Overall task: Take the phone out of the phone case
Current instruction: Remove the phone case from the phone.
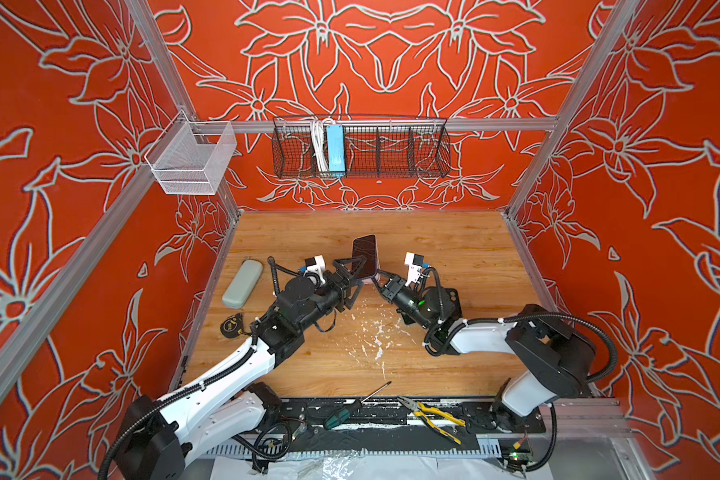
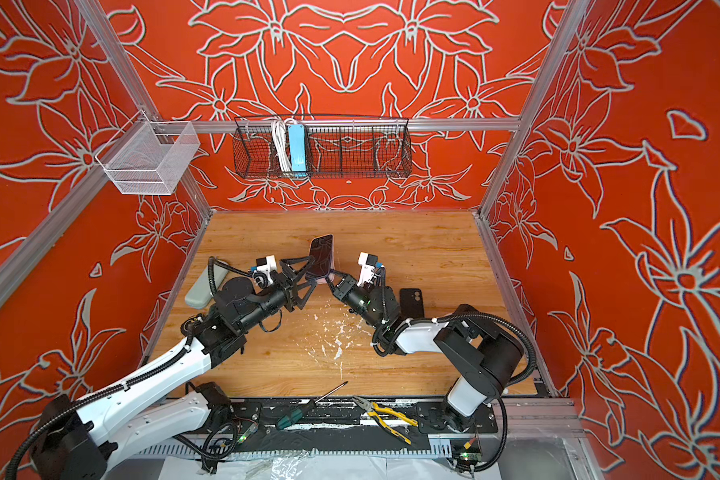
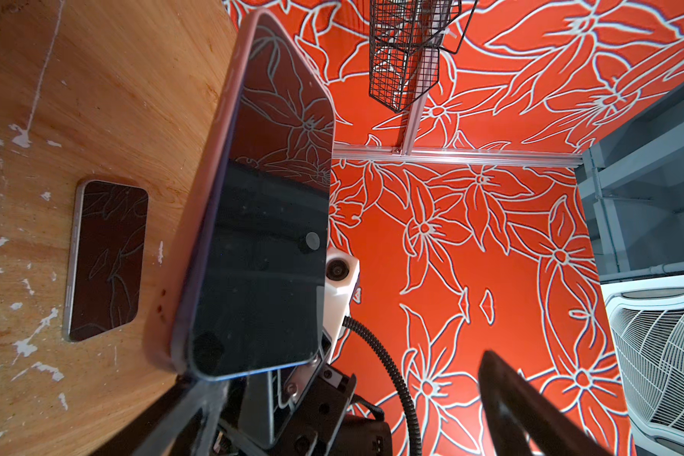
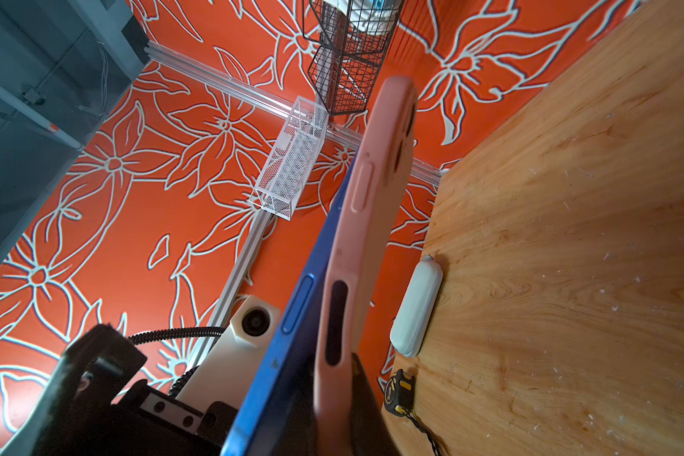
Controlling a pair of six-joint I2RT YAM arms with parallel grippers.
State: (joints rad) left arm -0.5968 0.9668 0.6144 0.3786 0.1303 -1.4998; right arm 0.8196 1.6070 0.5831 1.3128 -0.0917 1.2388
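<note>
Phone (image 1: pixel 365 255) (image 2: pixel 321 255) (image 3: pixel 269 237): was held up off the table (image 1: pixel 433 249) near its middle, tilted, dark screen facing the left arm; its upper part sat inside the case.
Case (image 4: pixel 356 221) (image 3: pixel 192 252): pink, wrapped round the phone's back and sides. In the right wrist view the phone's blue edge (image 4: pixel 293 316) stood apart from the case wall at the lower end and lay close against it higher up.
Right claw (image 1: pixel 377 277) (image 2: pixel 329 276): pressed together, pinching the lower end of the case; one black finger (image 4: pixel 368 398) lay against the pink back.
Left claw (image 1: pixel 352 279) (image 2: pixel 304 279): spread wide, one jaw to either side of the phone's lower part, gripping nothing. Whether a jaw touched the phone's corner could not be told.
Second phone (image 3: pixel 107 260) (image 2: pixel 411 302): lay flat on the table beside the right arm.
Grey pouch (image 1: pixel 242 283) (image 4: pixel 415 308): lay at the table's left edge, with a tape measure (image 1: pixel 230 325) near it.
Front rail: a screwdriver (image 1: pixel 341 415) and yellow pliers (image 1: pixel 431 415) lay there, apart.
Back wall: a black wire basket (image 1: pixel 429 149) held a blue power strip (image 1: pixel 334 149); a white basket (image 1: pixel 192 160) hung at the left corner.
</note>
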